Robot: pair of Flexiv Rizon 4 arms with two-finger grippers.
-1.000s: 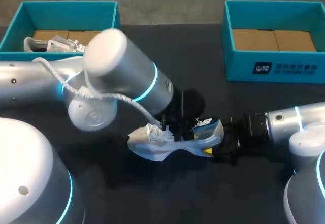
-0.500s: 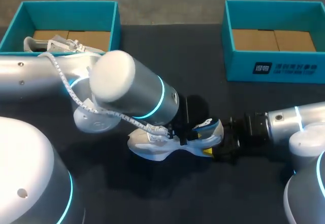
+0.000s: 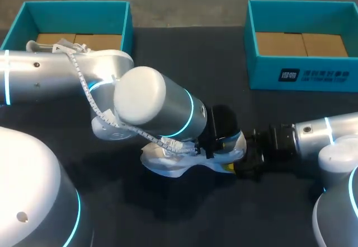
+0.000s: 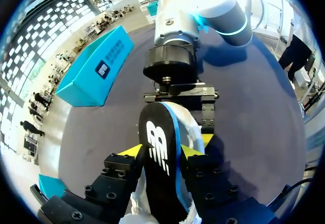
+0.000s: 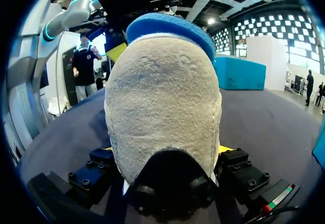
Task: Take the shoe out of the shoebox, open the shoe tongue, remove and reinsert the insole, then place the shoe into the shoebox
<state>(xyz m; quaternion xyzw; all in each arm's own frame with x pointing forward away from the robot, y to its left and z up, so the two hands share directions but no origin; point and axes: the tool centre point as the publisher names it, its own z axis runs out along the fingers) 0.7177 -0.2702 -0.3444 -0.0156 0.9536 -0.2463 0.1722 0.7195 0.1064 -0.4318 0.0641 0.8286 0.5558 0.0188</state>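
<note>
On the dark counter [image 3: 224,62], the right pincer [image 5: 166,150] clamps the shoe [image 5: 162,102] at its heel. The left pincer [image 4: 161,152] pinches the upright insole [image 4: 158,127] from both sides. The insole is judged light and floppy: grip its edges firmly.

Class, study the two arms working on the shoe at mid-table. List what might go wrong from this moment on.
1. The left gripper pinches the insole with much of it sticking out ahead; it may bend or slip.
2. The right gripper holds the shoe by its heel alone, so a tug on the insole might twist it loose.
3. The left arm's white cable hangs close over the shoe's toe end and may snag.
</note>
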